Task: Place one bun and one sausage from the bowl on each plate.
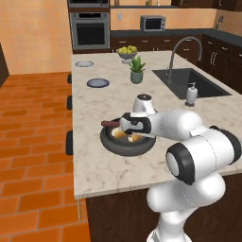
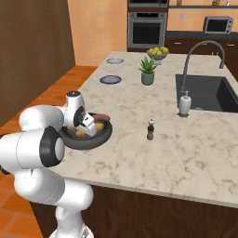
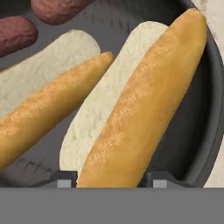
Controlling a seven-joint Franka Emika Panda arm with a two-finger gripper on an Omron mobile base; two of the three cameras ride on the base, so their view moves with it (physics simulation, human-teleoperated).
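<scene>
Bowl [image 1: 127, 144] sitting near the counter's [image 1: 142, 165] front edge, holding two buns [image 3: 144, 100] side by side with two sausages [image 3: 17, 33] beyond them; two plates [image 1: 98, 83] lying farther back, one behind the other

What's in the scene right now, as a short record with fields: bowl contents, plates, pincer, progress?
bowl: dark bowl near the counter's front edge
contents: two buns, two sausages
plates: pale grey plate and blue-grey plate, farther back on the counter, both bare
pincer: pincer down in the bowl, fingertips either side of the nearer bun's end; grip cannot be told
progress: nothing moved to a plate yet
</scene>
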